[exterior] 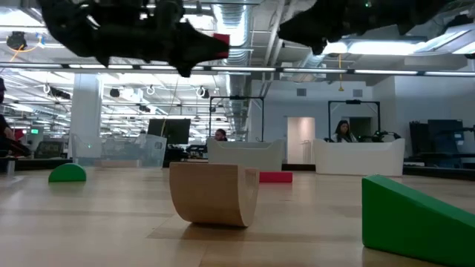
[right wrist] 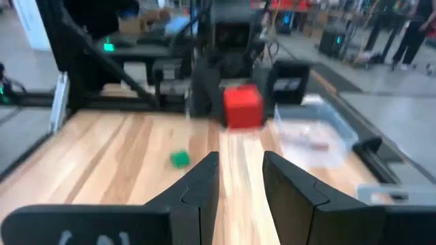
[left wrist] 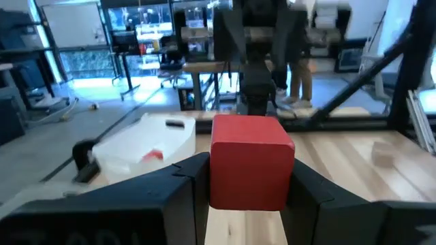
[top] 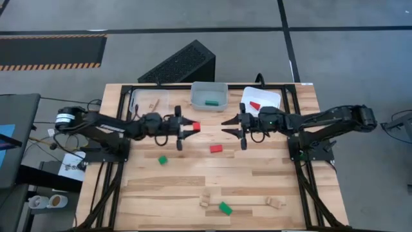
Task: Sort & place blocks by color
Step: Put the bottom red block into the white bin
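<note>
The left gripper [top: 191, 127] is hanging above the middle of the counter [top: 257, 177], toward its far edge, and is clenching a red cube [left wrist: 251, 160] between its two fingers [left wrist: 180, 184]. The cube is being carried clear of the counter surface.

The right gripper [top: 226, 126] is facing the left gripper from just beside it, also above the counter. Its fingers [right wrist: 199, 178] are standing apart with nothing between them.

Three trays are sitting along the far edge of the counter:
- The clear tray [top: 143, 98], toward the far left corner, is holding a plain wood piece [top: 154, 102].
- The middle tray [top: 199, 90] is holding a green block [top: 210, 101].
- The white tray [top: 270, 97], toward the far right corner, is holding a red block [top: 255, 105].

Loose blocks are lying on the counter:
- A red brick [top: 215, 149] is lying near the centre, under the gap between the two grippers.
- A small green block [top: 163, 160] is lying left of the centre.
- A green wedge [top: 224, 207] is lying near the near edge, between a curved wood piece [top: 205, 200] and another wood piece [top: 277, 203].
</note>
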